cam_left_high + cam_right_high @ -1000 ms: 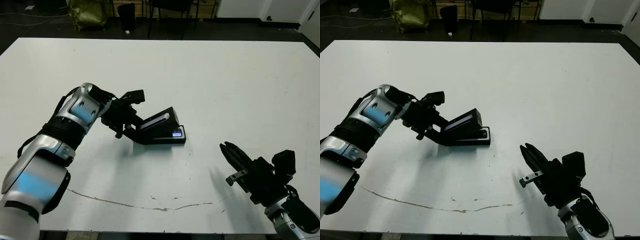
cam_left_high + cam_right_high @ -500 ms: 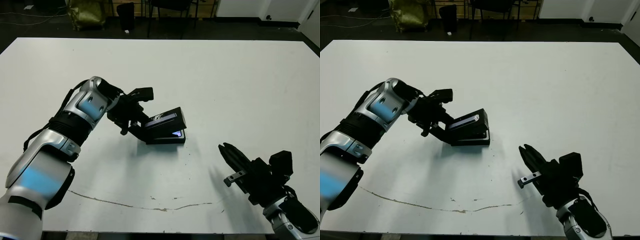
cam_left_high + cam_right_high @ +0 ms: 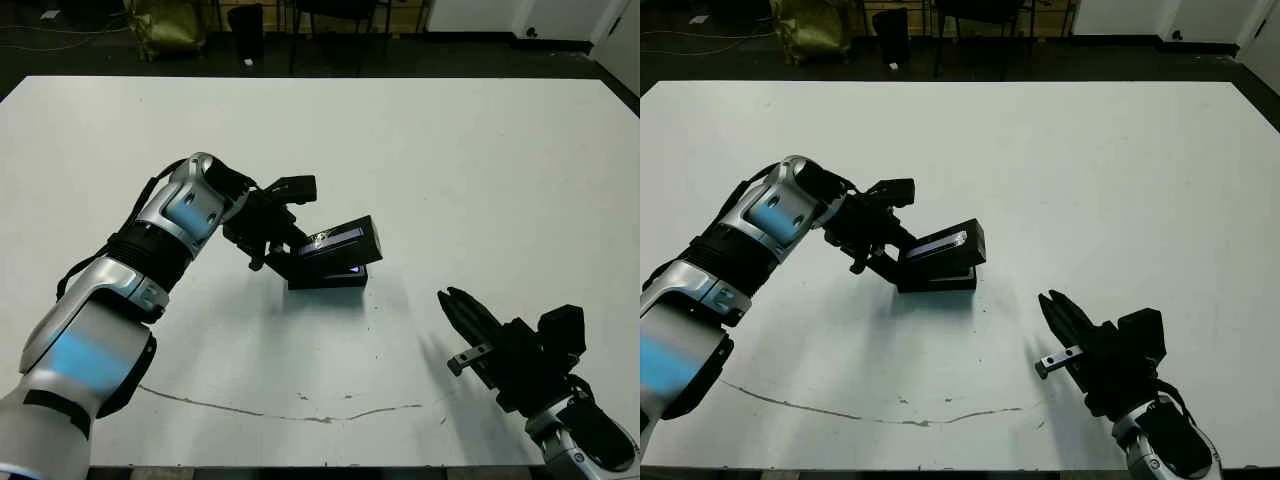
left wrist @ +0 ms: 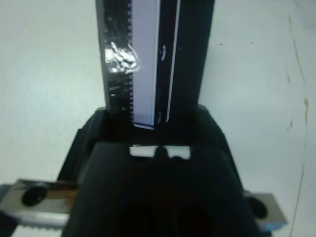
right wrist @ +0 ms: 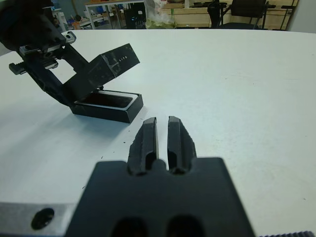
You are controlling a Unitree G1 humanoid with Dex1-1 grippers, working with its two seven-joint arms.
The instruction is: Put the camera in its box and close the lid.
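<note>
Left gripper [image 3: 283, 250] pinched the left end of the lid [image 3: 335, 243], holding it tilted above the box [image 3: 330, 276], raised toward the right. The box lay flat near the middle of the white table [image 3: 420, 150], long axis running left to right. From the head views, a bluish glint marked the camera [image 3: 353, 268] at the box's right end, under the lid. From the right wrist view, the box's pale rim and dark interior showed, and the lid's end face carried pale lettering reading "LITE". From the left wrist view, the lid's pale stripe ran lengthwise away from the fingers. Right gripper [image 3: 458, 305] hovered over the near right table, fingers pressed almost together, holding nothing.
</note>
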